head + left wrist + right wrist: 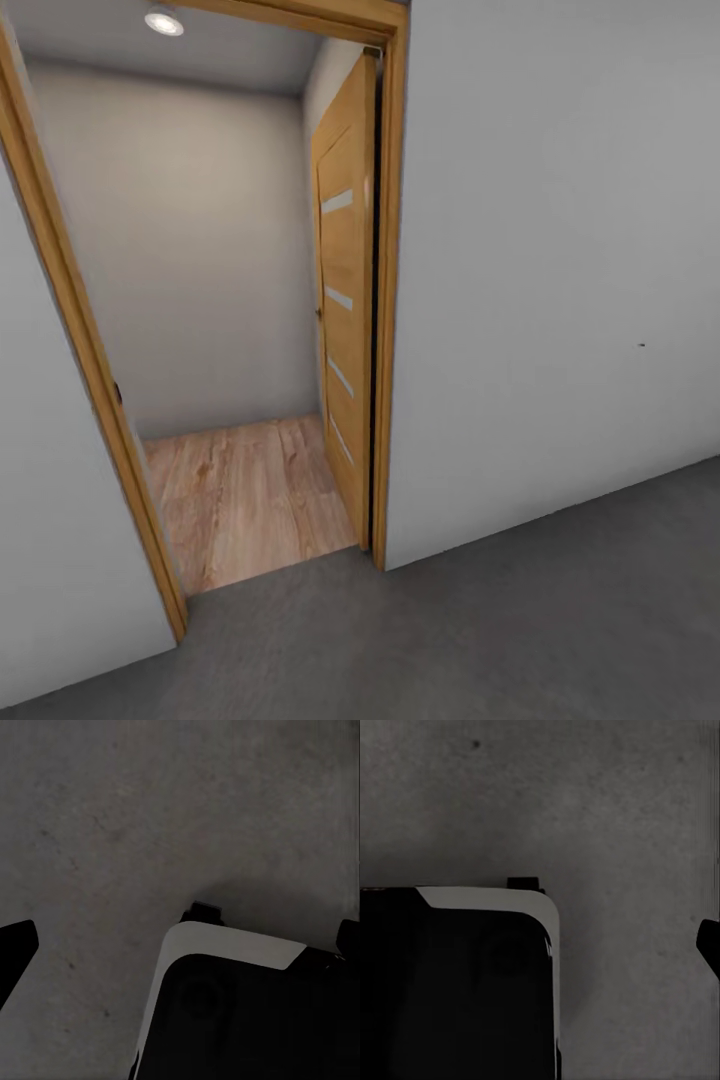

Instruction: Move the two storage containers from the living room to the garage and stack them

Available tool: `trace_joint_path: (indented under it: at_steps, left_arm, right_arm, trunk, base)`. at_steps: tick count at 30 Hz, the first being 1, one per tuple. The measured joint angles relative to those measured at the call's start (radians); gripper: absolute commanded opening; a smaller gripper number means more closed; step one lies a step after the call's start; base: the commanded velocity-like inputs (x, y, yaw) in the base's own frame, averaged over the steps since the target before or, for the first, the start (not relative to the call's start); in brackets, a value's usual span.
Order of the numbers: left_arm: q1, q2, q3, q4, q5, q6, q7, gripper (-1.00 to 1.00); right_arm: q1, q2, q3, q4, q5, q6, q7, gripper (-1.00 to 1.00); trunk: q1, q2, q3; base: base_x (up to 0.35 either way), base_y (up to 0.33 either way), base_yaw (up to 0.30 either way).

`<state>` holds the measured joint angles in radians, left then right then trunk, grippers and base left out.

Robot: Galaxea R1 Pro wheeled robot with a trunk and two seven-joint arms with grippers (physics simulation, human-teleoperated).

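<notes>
The left end effector (180,937) hangs above the floor (112,817), its dark fingertips (16,945) showing at opposite edges of the left wrist view, spread wide and holding nothing. The right end effector's one visible fingertip (709,945) sits at the edge of the right wrist view; whether it is released or clenched cannot be told. Beneath both, a black, white-edged corner of the robot's base (457,982) rests on the dark grey mottled concrete. In the head view that same floor runs up to a grey-white wall (560,280) and a wood-framed doorway (390,300). The wooden door with pale stripes (345,300) stands swung open into a small room with a pale wood-plank floor (250,500) and a lit ceiling spotlight (163,20).
</notes>
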<state>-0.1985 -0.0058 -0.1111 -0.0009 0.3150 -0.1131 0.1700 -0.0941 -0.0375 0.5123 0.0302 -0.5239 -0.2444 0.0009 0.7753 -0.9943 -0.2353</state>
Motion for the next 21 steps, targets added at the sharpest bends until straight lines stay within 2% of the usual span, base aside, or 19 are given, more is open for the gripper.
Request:
trace_joint_path:
  at_steps: [21]
  left_arm:
    - [0.0,0.0,0.0,0.0,0.0,0.0,0.0,1.0]
  right_arm:
    - [0.0,0.0,0.001,0.001,-0.002,0.002,-0.002,1.0]
  trunk:
    - [0.0,0.0,0.0]
  base:
    - [0.298,-0.193,0.259]
